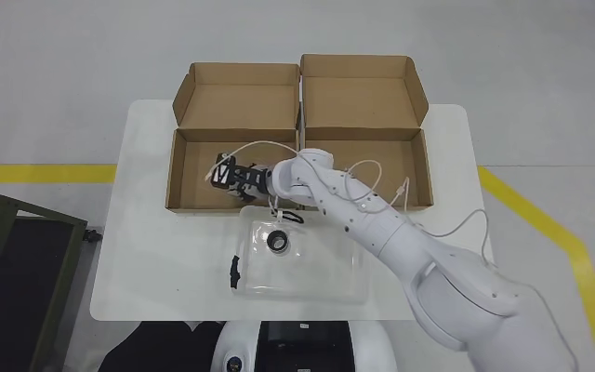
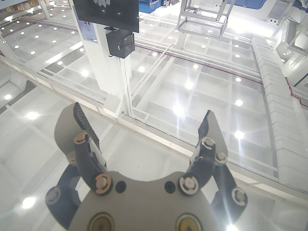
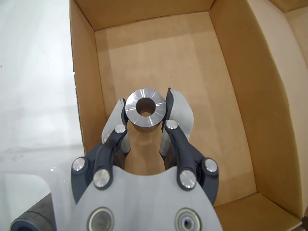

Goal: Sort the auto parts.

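R gripper (image 3: 146,103) jaws clamped on shiny steel ring-shaped bushing (image 3: 156,116), held over floor of open brown cardboard box (image 3: 168,49) on white desk (image 1: 139,260). L gripper (image 2: 142,110) jaws apart, nothing held. Risk: bushing pinched at jaw tips only, so slip judged possible; if dropped early it could bounce or roll.

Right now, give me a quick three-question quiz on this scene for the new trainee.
1. True or false: the right end effector is shut on a metal ring.
2. The ring hangs over which cardboard box? A) left box B) right box
3. Fill in: the left end effector is ____.
Key: 1 true; 2 A; 3 open.
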